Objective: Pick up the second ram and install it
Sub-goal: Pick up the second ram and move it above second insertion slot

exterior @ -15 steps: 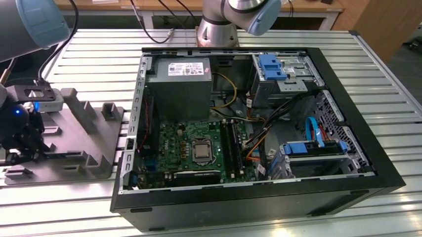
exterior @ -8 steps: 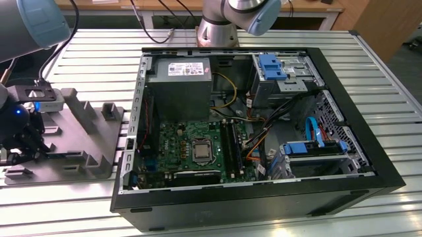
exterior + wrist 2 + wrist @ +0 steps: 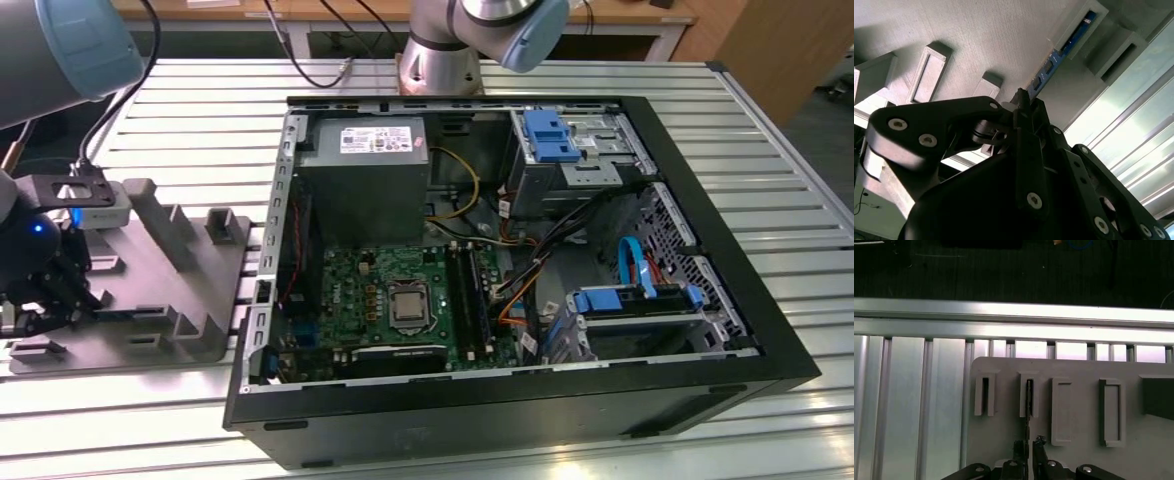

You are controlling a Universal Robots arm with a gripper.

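Observation:
The second ram is a thin blue-green stick standing on edge in a slot of the grey holder block. In the first wrist view the second ram runs from that slot down to my gripper. One black finger sits on each side of its near end, the right one clear of it. In the second wrist view the gripper is nearly shut around the stick's end. In the exterior view my gripper hangs low over the holder block, at the exterior view's left.
An open computer case lies to the exterior view's right of the holder, with the green motherboard and its long black slots inside. The holder has several more raised slots. All rest on a ribbed aluminium table.

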